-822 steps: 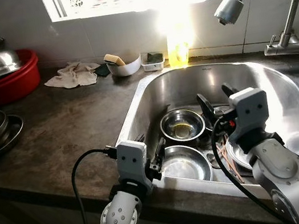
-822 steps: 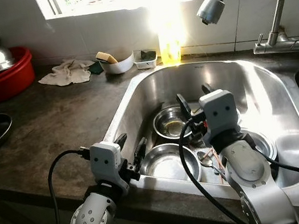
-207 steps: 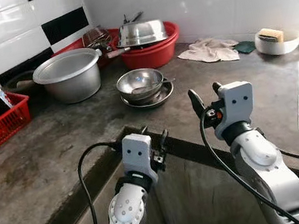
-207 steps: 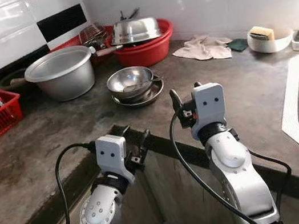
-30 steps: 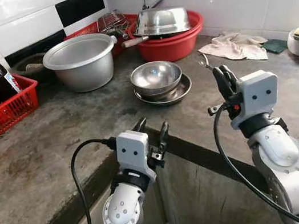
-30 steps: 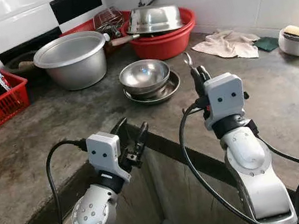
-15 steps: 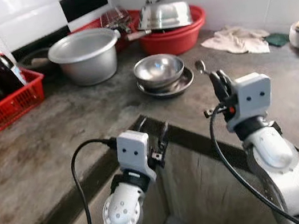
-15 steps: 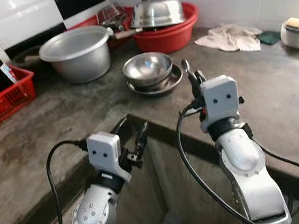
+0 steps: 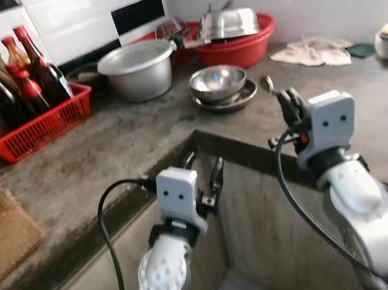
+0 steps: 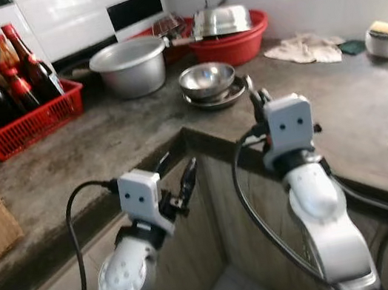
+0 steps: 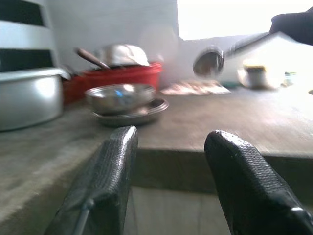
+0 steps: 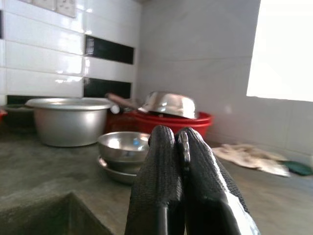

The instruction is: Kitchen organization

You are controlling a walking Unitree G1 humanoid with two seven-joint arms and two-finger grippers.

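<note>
**One spoon to deliver to the stacked bowls**

One spoon [image 9: 268,85] stands pinched in your right gripper [image 9: 288,104], bowl end up, fingers clamped tight on its handle. The stacked bowls [image 9: 219,84] sit at about eleven o'clock from it on the counter [image 9: 105,153]. Judging by this, ease forward and keep the spoon upright before lowering. Your left gripper [image 9: 211,176] hangs spread and empty above the counter edge.
</note>
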